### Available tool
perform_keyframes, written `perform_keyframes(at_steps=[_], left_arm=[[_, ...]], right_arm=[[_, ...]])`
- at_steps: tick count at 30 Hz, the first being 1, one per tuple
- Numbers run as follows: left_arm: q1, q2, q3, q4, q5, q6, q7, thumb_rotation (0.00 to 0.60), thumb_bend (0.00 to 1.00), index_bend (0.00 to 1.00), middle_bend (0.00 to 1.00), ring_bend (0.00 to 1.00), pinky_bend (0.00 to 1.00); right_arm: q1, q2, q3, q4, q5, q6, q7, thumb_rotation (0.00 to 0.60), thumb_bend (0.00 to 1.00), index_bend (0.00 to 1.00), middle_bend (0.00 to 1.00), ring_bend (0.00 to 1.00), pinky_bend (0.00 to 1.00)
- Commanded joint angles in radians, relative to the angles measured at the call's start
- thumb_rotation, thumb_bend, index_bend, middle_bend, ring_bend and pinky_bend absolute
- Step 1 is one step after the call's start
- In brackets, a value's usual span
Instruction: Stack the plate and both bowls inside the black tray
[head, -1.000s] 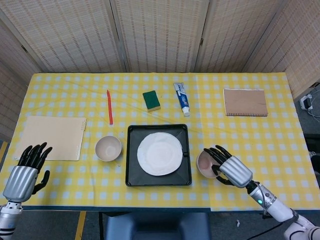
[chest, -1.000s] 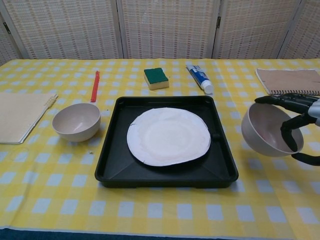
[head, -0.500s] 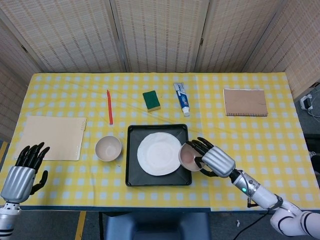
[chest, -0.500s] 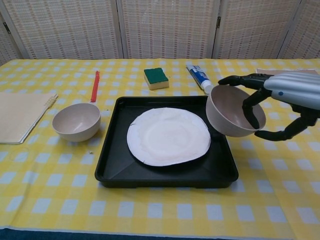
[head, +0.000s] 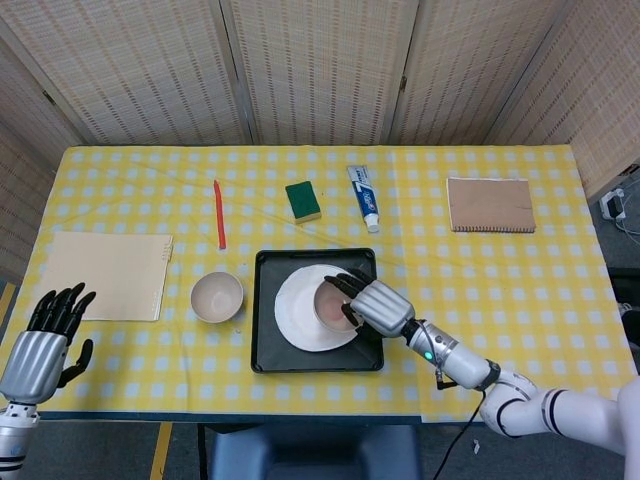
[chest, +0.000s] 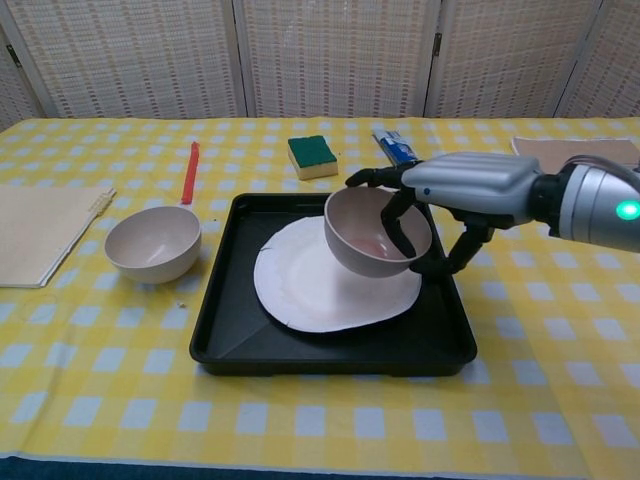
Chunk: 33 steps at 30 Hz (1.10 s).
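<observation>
A black tray (head: 263, 330) (chest: 225, 330) lies at the table's front middle with a white plate (head: 296, 320) (chest: 300, 285) flat inside it. My right hand (head: 375, 305) (chest: 465, 190) grips a beige bowl (head: 332, 305) (chest: 372, 235) by its rim and holds it just above the plate, tilted toward the right. A second beige bowl (head: 217, 296) (chest: 152, 243) stands upright on the cloth left of the tray. My left hand (head: 45, 335) hovers at the table's front left corner, fingers spread, holding nothing; the chest view does not show it.
Behind the tray lie a green sponge (head: 302, 200) (chest: 312, 155), a toothpaste tube (head: 364, 197) and a red pen (head: 219, 214) (chest: 189, 172). A beige mat (head: 105, 275) sits at the left, a brown notebook (head: 489, 204) at the back right.
My right hand has carried the bowl leftward, from the table right of the tray to above the plate. The left hand has barely shifted.
</observation>
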Motion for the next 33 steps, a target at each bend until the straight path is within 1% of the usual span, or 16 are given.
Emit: perform_keyframes(at_steps=[1,7,16,18,20,25,29,33], left_arm=[[0.002,0.001,0.001,-0.001,0.002,0.005,-0.001,0.600,0.59,0.00,0.00,0.00,0.00],[0.002,0.004,-0.002,0.000,-0.004,0.002,-0.008,0.600,0.59,0.00,0.00,0.00,0.00],[0.003,0.010,-0.003,0.000,-0.004,0.004,-0.021,0.600,0.59,0.00,0.00,0.00,0.00],[0.002,0.011,-0.001,0.001,0.001,0.005,-0.024,0.600,0.59,0.00,0.00,0.00,0.00],[0.003,0.010,0.000,0.001,0.004,0.006,-0.021,0.600,0.59,0.00,0.00,0.00,0.00],[0.006,0.013,0.002,-0.010,0.004,0.008,-0.014,0.600,0.59,0.00,0.00,0.00,0.00],[0.010,0.013,0.004,-0.009,0.016,0.021,-0.016,0.600,0.59,0.00,0.00,0.00,0.00],[0.009,0.013,0.006,-0.005,0.016,0.016,-0.018,0.600,0.59,0.00,0.00,0.00,0.00]], right_arm=[[0.029,-0.035,0.023,0.024,0.045,-0.040,-0.029,0.600,0.44,0.66,0.00,0.00,0.00],[0.060,-0.082,0.034,0.069,0.096,-0.081,-0.068,0.600,0.44,0.66,0.00,0.00,0.00],[0.076,-0.114,0.031,0.099,0.126,-0.091,-0.081,0.600,0.44,0.65,0.00,0.00,0.00],[0.073,-0.116,0.029,0.103,0.133,-0.083,-0.091,0.600,0.44,0.62,0.00,0.00,0.00],[0.072,-0.113,0.028,0.098,0.138,-0.077,-0.101,0.600,0.44,0.53,0.00,0.00,0.00],[0.070,-0.104,0.032,0.079,0.169,-0.075,-0.131,0.600,0.44,0.36,0.00,0.00,0.00],[0.068,-0.097,0.028,0.062,0.175,-0.070,-0.133,0.600,0.44,0.27,0.00,0.00,0.00],[0.032,-0.054,0.017,0.006,0.136,0.006,-0.102,0.600,0.44,0.15,0.00,0.00,0.00]])
